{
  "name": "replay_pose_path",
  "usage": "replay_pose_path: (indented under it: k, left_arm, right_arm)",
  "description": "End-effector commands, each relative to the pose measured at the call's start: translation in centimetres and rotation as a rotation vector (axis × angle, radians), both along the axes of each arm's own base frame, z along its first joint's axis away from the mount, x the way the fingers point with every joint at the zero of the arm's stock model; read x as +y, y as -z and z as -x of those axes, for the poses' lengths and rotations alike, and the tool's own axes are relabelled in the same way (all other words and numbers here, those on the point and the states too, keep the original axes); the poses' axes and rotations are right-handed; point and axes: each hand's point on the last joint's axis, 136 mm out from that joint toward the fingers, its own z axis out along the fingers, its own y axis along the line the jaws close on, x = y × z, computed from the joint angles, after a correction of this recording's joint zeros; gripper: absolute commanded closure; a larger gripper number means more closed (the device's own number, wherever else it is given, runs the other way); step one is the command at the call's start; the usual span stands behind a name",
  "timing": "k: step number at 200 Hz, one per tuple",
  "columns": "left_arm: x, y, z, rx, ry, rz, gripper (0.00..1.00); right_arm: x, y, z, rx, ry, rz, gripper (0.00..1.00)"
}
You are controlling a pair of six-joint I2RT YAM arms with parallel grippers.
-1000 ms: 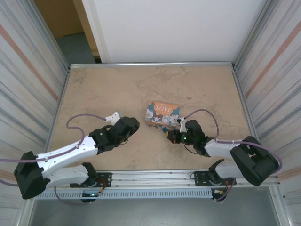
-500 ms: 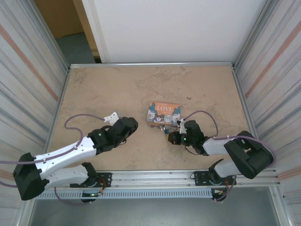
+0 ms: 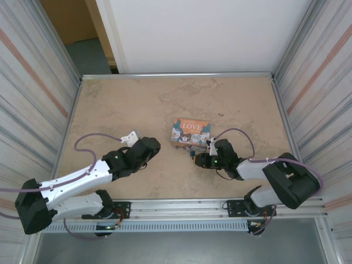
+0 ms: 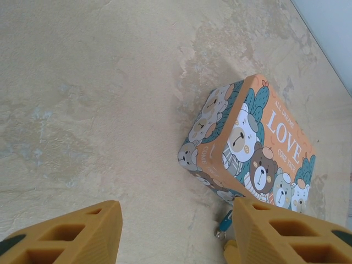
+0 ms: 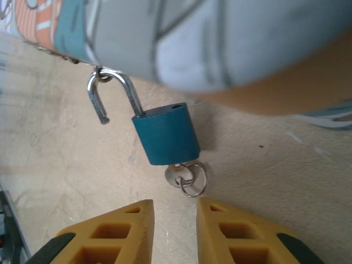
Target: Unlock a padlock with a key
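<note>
We see a teal-blue padlock [image 5: 166,135] with a silvery shackle [image 5: 131,93], an orange-and-teal box [image 4: 250,146] patterned with cartoon bears at the right of the left wrist view, and a mottled beige table [image 4: 82,82].

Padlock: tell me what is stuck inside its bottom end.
A key sits in the bottom of the padlock, with its small round head poking out. The blade is covered by the blue body, so how deep it goes or how far it is turned cannot be seen.

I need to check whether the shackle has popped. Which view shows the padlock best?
Right wrist: the padlock sits mid-frame, shackle swung free, key in its base. Left wrist catches just a teal sliver by the box; top external, a tiny speck.
</note>
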Motion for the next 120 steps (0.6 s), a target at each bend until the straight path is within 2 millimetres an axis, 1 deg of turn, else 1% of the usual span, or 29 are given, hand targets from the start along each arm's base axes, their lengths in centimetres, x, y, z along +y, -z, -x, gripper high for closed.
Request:
replay_pose_path:
  k: [1,14,37,59,70,89,94,98,120]
  left_arm:
    - [1.2,-0.1,-0.3,-0.023,-0.011,-0.049,0.44]
    - [0.8,0.0,-0.7,-0.038,0.032,-0.050,0.39]
    - [-0.6,0.1,-1.4,-0.071,0.168,-0.037,0.33]
    - [-1.0,0.2,-2.0,-0.080,0.243,-0.025,0.27]
    - [-1.3,0.1,-2.2,-0.092,0.277,-0.019,0.24]
    - [-1.7,-0.3,-2.8,-0.116,0.324,0.004,0.20]
    - [-1.8,-0.4,-3.0,-0.121,0.333,0.013,0.19]
    - [-1.9,-0.5,-3.1,-0.125,0.342,0.021,0.18]
    - [-2.4,-0.5,-4.0,-0.125,0.374,0.083,0.17]
  right_arm:
    - [-1.5,1.3,1.1,0.052,0.002,0.084,0.69]
    - [-1.6,0.7,1.1,0.034,-0.014,0.089,0.61]
    - [-2.0,-0.7,1.1,-0.004,-0.036,0.099,0.48]
    - [-2.9,-2.1,0.8,-0.041,-0.027,0.097,0.34]
    - [-3.1,-3.1,0.7,-0.064,-0.031,0.083,0.26]
    - [-3.6,-4.5,0.8,-0.099,-0.037,0.073,0.09]
    - [-3.8,-4.6,0.8,-0.098,-0.037,0.076,0.04]
    - [-3.9,-5.4,0.7,-0.124,-0.033,0.066,0.00]
    - [-4.9,-6.7,0.1,-0.162,0.010,0.068,0.01]
